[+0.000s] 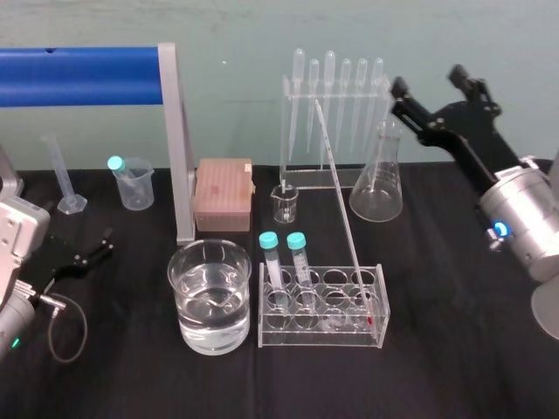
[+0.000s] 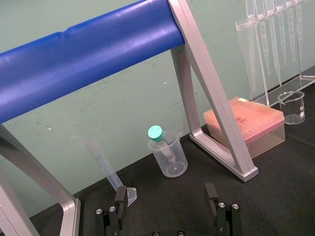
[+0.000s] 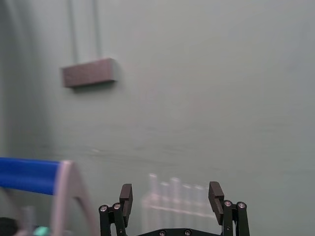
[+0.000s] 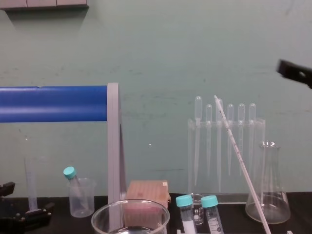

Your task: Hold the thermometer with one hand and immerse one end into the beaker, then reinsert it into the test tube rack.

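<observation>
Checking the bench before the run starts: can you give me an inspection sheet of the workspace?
Surface: black table, no spills seen.
Job's things: thermometer leaning in the test tube rack; beaker holding water, left of rack.
Clutter: pipette stand, conical flask, tip box, plastic beaker, blue-barred frame.
Grippers: right gripper raised at right, open; left gripper low at left, open.
Cables: looped cable by left arm.
Surroundings: green wall.

Light even, diffuse; shadows faint. Highlights on beaker [image 1: 183,314]. Pipettes [image 3: 153,191] beyond right tool [image 3: 171,191] blurred.
</observation>
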Motion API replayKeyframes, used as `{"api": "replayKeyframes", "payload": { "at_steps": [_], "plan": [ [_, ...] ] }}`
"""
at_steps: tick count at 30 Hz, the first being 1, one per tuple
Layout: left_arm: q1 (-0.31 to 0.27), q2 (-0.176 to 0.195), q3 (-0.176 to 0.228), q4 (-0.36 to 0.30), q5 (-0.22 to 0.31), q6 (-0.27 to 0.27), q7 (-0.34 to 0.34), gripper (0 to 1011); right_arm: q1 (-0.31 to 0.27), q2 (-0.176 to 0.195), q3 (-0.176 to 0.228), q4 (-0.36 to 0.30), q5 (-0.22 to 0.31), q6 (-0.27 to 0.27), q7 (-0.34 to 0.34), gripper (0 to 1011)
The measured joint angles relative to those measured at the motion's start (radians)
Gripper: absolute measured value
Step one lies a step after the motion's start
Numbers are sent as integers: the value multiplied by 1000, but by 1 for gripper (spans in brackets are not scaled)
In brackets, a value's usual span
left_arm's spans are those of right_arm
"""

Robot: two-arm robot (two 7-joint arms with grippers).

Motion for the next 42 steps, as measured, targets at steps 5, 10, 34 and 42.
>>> {"api": "replayKeyframes", "payload": {
  "at_steps": [5, 10, 34, 42],
  "plan": [
    [0, 0, 0, 0, 0, 0, 0, 1008, 23, -21, -29, -21, 36, 50, 70, 1003],
    [0, 0, 0, 0, 0, 0, 0, 1008, 49, -28, -46, -20, 62, 128, 113, 1003],
    [0, 0, 0, 0, 0, 0, 0, 1008, 183, -67, -95, 115, 61, 413, 175, 1003],
    [0, 0, 0, 0, 0, 0, 0, 1008, 192, -80, -109, 142, 61, 434, 178, 1003]
  ]
}}
